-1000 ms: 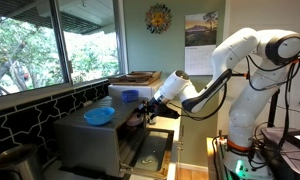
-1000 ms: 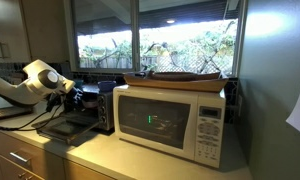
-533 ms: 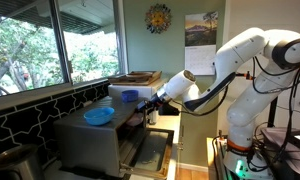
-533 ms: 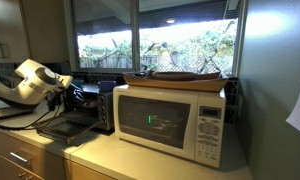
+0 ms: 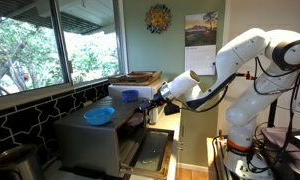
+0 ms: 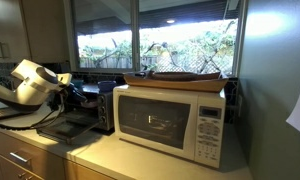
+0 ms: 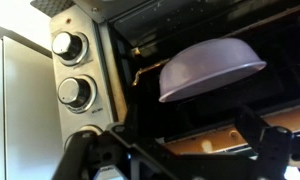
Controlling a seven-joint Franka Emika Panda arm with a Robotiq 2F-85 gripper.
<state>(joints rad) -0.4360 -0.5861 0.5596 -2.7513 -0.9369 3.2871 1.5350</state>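
My gripper [image 5: 150, 108] is open and empty. It hovers in front of a silver toaster oven [image 5: 90, 140] whose door [image 5: 150, 152] hangs open. It also shows in the other exterior view [image 6: 72, 97], beside the oven [image 6: 95, 105]. In the wrist view my two fingers [image 7: 185, 152] are spread wide, with the dark oven opening behind them. A pale purple bowl [image 7: 210, 65] shows against that opening, and two round knobs [image 7: 70, 70] are at the left. A blue bowl [image 5: 99, 115] rests on top of the oven.
A white microwave [image 6: 175, 122] with a flat tray [image 6: 180, 77] on top stands next to the oven. A small blue container sits behind the bowl. Windows [image 5: 30, 45] and a tiled wall [image 5: 30, 110] are close behind the counter. Drawers [image 6: 20, 160] are below.
My arm has risen a little at the oven opening. The gripper stays open, and the oven and bowl have not moved.
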